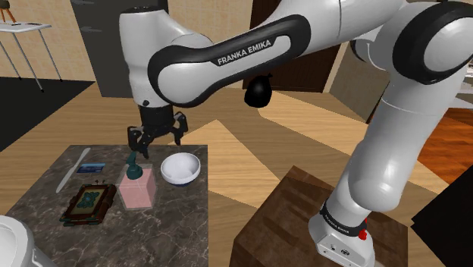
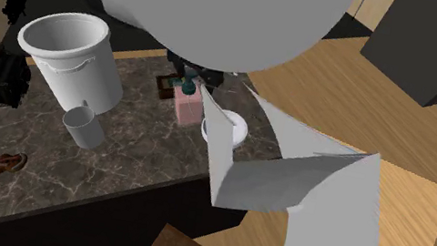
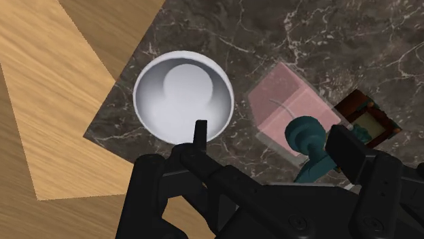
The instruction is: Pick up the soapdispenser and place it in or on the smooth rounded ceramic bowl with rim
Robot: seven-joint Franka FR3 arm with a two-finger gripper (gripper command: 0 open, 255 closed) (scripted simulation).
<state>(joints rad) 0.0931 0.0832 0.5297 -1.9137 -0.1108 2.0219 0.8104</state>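
The soap dispenser point(image 1: 137, 187) is a pink see-through block with a teal pump head point(image 1: 133, 162), standing upright on the dark marble table point(image 1: 45, 190). Close beside it, toward the shoulder view's right, sits the white rounded bowl point(image 1: 180, 169), with nothing in it. My gripper point(image 1: 157, 139) hovers open just above both, between them and slightly nearer the pump. In the wrist view the teal pump point(image 3: 309, 140) lies close to one finger point(image 3: 346, 151), unclasped, and the bowl point(image 3: 183, 98) lies beyond the other finger point(image 3: 199, 133). In the second exterior view the arm partly hides the dispenser point(image 2: 187, 105) and the bowl point(image 2: 229, 130).
A dark framed picture point(image 1: 86, 204) lies next to the dispenser, with a pale knife-like strip point(image 1: 74, 164) and a small card point(image 1: 92, 168) behind. A large white bucket point(image 2: 71, 55), a cup point(image 2: 83, 127) and a brown item point(image 2: 4, 163) stand farther along the table. The bowl is near the table's edge.
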